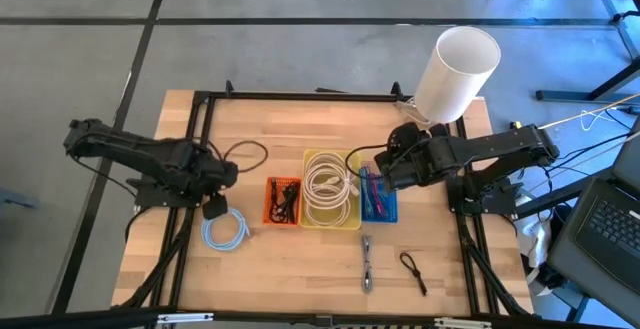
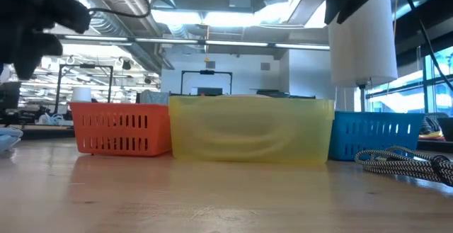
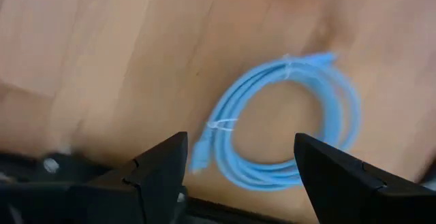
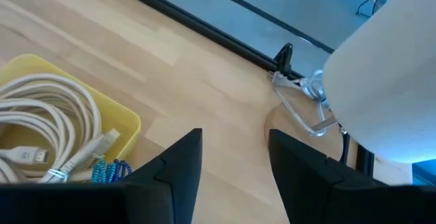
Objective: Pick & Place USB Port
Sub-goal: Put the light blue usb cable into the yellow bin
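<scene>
The task's cables lie sorted in three bins in a row at mid-table: an orange bin (image 1: 283, 200) with dark cables, a yellow bin (image 1: 331, 191) with a coiled white cable (image 1: 327, 186), and a blue bin (image 1: 378, 199) with blue cable.

Only the high view shows all the bins' contents; the low view gives their walls alone, plus a braided cable (image 2: 406, 163) on the wood beside the blue bin. The high view also shows a small black cable (image 1: 412, 271) loose near the front edge.

My right gripper (image 1: 386, 174) hangs above the blue bin, fingers apart, nothing between them; its wrist view adds the white cable's plug and the white cylinder (image 4: 385, 91).

My left gripper (image 1: 215, 208) hovers over a light-blue coiled cable (image 3: 286, 122) left of the orange bin, fingers wide apart and empty.
</scene>
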`<state>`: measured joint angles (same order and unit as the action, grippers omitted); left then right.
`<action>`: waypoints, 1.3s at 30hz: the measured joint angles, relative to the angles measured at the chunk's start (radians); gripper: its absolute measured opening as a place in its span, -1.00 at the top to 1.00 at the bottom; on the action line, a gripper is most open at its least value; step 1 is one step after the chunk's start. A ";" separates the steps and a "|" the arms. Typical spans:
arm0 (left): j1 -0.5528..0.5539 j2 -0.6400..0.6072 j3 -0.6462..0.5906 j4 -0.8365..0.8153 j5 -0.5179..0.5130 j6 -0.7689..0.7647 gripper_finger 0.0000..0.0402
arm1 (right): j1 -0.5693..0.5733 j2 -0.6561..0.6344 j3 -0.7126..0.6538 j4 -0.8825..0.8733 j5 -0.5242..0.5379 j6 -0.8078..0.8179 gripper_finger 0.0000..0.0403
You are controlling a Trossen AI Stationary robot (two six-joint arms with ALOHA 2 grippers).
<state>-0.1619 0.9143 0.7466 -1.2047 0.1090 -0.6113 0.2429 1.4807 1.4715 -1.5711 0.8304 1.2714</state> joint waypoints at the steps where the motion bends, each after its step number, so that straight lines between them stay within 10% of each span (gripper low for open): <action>1: -0.011 0.004 -0.015 0.004 -0.010 0.035 -0.30 | 0.000 -0.001 0.000 0.000 0.000 0.000 0.15; 9: -0.051 0.064 -0.098 0.164 -0.046 0.347 -0.30 | 0.000 -0.006 0.000 0.000 0.005 0.000 0.15; 20: -0.081 0.367 -0.006 0.256 0.082 0.054 -0.28 | -0.002 -0.005 0.000 0.000 0.003 -0.003 0.15; 39: -0.146 0.722 0.005 0.269 -0.025 0.298 -0.10 | -0.002 -0.006 0.000 0.000 -0.011 -0.049 0.15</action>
<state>-0.3077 1.6360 0.7521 -0.9352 0.0842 -0.3134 0.2405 1.4750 1.4715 -1.5711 0.8192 1.2221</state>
